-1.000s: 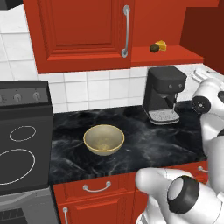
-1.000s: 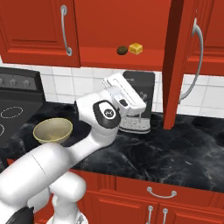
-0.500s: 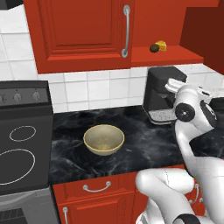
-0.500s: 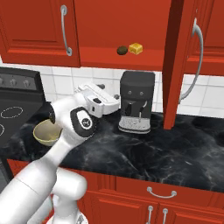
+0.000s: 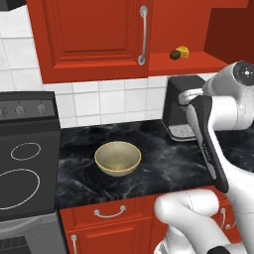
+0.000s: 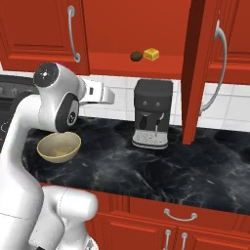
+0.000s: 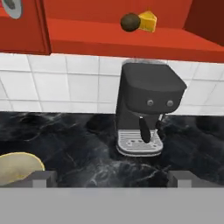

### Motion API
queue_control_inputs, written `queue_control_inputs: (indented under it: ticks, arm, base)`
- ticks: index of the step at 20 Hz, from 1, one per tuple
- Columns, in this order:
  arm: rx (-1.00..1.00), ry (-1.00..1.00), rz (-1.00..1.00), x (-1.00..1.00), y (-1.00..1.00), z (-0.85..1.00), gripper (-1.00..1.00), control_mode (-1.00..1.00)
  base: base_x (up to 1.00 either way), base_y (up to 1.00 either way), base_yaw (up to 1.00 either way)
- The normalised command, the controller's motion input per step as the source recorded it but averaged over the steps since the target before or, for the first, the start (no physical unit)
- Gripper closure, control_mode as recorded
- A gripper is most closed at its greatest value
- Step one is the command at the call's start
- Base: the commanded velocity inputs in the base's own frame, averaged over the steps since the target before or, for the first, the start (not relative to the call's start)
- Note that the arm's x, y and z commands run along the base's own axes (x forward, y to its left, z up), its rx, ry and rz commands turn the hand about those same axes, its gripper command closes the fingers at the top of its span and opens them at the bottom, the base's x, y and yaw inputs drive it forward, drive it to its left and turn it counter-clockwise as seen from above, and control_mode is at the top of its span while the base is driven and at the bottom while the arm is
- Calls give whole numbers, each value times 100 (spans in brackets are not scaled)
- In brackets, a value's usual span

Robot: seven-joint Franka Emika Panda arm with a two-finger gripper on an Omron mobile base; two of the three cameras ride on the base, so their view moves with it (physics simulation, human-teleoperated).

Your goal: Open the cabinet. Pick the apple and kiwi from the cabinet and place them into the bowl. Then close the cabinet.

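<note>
The red cabinet (image 6: pixel 127 29) has its right door (image 6: pixel 195 73) swung open and its left door (image 5: pixel 89 39) shut. On the open shelf the dark kiwi (image 7: pixel 130 22) lies beside the yellow apple; the same kiwi (image 6: pixel 136 56) shows in the right base view. The apple is in view. The tan bowl (image 5: pixel 117 158) stands on the black counter with nothing in it. My gripper (image 7: pixel 112 178) hangs open over the counter, below the shelf, between the bowl and the coffee machine, holding nothing.
A black coffee machine (image 6: pixel 152 117) stands on the counter under the open shelf. A stove (image 5: pixel 25 163) lies left of the bowl. The open door's edge juts out over the counter at the right. Red drawers (image 6: pixel 180 215) run below.
The arm has swung left, carrying the hand from in front of the coffee machine toward the bowl side. The gripper stayed open. Kiwi, apple and bowl have not moved.
</note>
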Motion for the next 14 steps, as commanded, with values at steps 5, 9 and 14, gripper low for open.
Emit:
queue_control_inputs:
  ticks: [5, 9, 14]
  arm:
    - [14, 11, 12, -31, 37, -18, -100, -100]
    - [0, -23, 0, 0, 31, 10, -100, -100]
    - [0, -43, -10, 9, 99, 43, -100, -100]
  base:
    - [0, 0, 0]
    - [0, 0, 0]
    - [0, 0, 0]
